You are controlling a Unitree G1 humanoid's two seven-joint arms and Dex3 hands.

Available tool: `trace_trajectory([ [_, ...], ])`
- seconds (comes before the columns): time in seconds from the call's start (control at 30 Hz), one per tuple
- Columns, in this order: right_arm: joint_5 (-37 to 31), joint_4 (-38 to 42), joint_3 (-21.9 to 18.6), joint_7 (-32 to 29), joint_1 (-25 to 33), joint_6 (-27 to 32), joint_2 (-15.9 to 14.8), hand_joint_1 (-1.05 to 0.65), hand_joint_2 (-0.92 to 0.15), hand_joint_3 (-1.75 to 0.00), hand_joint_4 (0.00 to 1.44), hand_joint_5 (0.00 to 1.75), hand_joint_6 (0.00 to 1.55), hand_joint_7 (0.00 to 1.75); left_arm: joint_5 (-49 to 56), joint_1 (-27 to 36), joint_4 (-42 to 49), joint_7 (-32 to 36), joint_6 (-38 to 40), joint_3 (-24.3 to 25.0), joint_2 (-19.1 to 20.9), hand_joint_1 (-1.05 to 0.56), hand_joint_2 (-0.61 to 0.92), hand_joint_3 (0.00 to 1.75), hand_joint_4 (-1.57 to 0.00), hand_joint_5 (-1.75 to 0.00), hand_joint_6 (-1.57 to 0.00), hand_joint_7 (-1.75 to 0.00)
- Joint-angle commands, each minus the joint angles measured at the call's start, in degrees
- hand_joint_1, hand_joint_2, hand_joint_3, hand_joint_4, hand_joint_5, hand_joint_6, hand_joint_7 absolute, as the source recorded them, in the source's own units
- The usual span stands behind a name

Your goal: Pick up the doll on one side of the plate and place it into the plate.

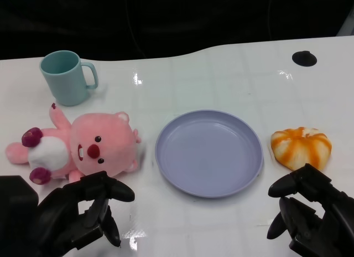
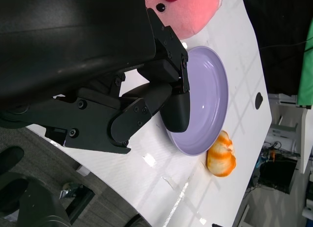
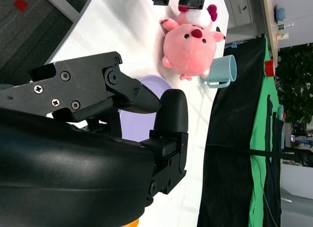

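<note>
A pink plush doll (image 1: 83, 146) with a white belly lies on its back left of the lavender plate (image 1: 208, 152); it also shows in the left wrist view (image 2: 188, 9) and the right wrist view (image 3: 190, 43). The plate (image 2: 208, 97) holds nothing. My left hand (image 1: 83, 212) hovers just in front of the doll, fingers apart, holding nothing. My right hand (image 1: 310, 210) sits at the lower right, near the plate's front right, fingers apart and holding nothing.
A teal mug (image 1: 66, 77) stands behind the doll at the far left. An orange-and-white striped bun-shaped toy (image 1: 301, 147) lies right of the plate, just beyond my right hand. A black round mark (image 1: 304, 58) sits at the table's far right.
</note>
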Motion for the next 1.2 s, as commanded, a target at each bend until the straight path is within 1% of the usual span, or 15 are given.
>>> trace_trajectory([
  [0.03,0.0,-0.4,-0.3,-0.3,0.0,0.1,-0.1,-0.27,-0.92,-0.65,0.48,1.75,0.31,1.71,0.5,-0.3,-0.2,0.1,0.2,0.3,0.9,-0.30,0.82,0.72,-0.67,-1.73,-0.64,-1.39],
  [0.93,-0.1,-0.1,-0.3,-0.1,-0.1,-0.6,-0.2,-0.28,-0.92,-0.65,0.47,1.75,0.31,1.71,0.5,-0.2,0.6,-0.3,-1.1,0.5,1.0,-0.32,0.83,0.69,-0.68,-1.70,-0.64,-1.37],
  [1.13,-0.3,0.0,-0.2,0.1,0.0,-1.1,-0.3,-0.29,-0.92,-0.65,0.47,1.75,0.31,1.71,0.1,-0.1,0.3,-0.2,-1.2,0.9,0.7,-0.34,0.82,0.67,-0.67,-1.63,-0.64,-1.32],
  [1.2,-0.6,0.0,0.0,0.0,-0.1,-1.1,-0.3,-0.28,-0.92,-0.65,0.48,1.75,0.32,1.71,0.0,0.0,0.4,-0.1,-2.0,1.1,0.3,-0.33,0.81,0.66,-0.68,-1.58,-0.67,-1.25],
])
